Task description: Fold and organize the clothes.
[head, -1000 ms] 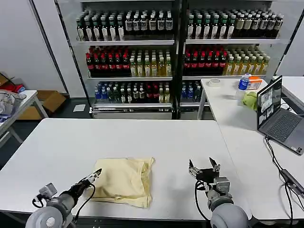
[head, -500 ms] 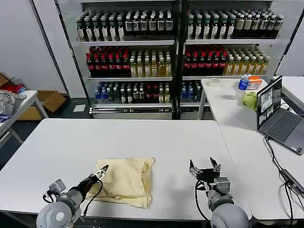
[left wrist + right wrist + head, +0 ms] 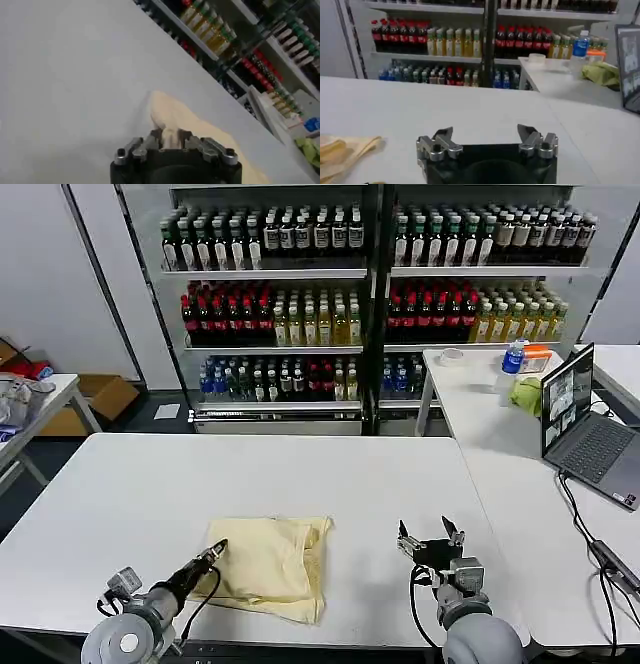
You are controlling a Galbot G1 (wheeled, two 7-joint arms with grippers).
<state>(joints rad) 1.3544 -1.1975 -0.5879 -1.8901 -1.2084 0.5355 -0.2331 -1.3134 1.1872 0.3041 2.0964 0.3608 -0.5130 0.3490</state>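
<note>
The clothes (image 3: 272, 566), one pale cream-yellow garment, lie folded into a rough square near the front edge of the white table (image 3: 270, 474). My left gripper (image 3: 216, 552) is shut on the garment's left edge, and in the left wrist view a pinch of the cream fabric (image 3: 170, 117) sits between the jaws of the left gripper (image 3: 170, 136). My right gripper (image 3: 430, 536) stands open over bare table to the right of the garment, apart from it. In the right wrist view the right gripper (image 3: 486, 134) holds nothing, and a corner of the garment (image 3: 342, 152) lies to one side.
Shelves of bottles (image 3: 370, 294) stand behind the table. A second white table (image 3: 520, 444) on the right carries a laptop (image 3: 585, 424), a bottle (image 3: 513, 356), a green cloth (image 3: 526, 394) and cables. A side table with clutter (image 3: 20, 399) stands at the far left.
My left gripper has moved right and forward, closing on the garment's left edge, and the garment has shifted slightly right. The right arm has not moved.
</note>
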